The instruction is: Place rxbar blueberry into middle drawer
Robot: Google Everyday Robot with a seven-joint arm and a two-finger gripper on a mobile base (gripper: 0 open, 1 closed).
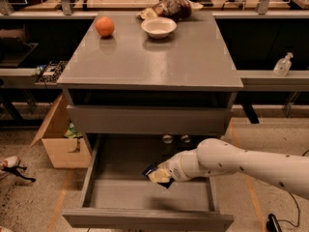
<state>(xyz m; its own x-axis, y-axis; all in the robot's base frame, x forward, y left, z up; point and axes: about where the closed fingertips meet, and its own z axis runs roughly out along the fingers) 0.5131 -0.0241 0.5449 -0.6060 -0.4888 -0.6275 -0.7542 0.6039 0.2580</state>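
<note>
The middle drawer (120, 197) of the grey cabinet is pulled open, with a flat grey floor and low side walls. My gripper (158, 174) reaches in from the right on a white arm (241, 162) and hangs just above the middle of the drawer floor. It is shut on the rxbar blueberry (150, 169), a small dark navy bar whose end sticks out to the left of the pale fingers (159, 177). The bar is held a little above the floor.
On the cabinet top (149, 62) stand an orange (105, 26), a white bowl (159, 27) and a brown snack bag (171, 7). A cardboard box (58, 141) sits on the floor at the left. A clear bottle (282, 64) stands on a shelf at the right.
</note>
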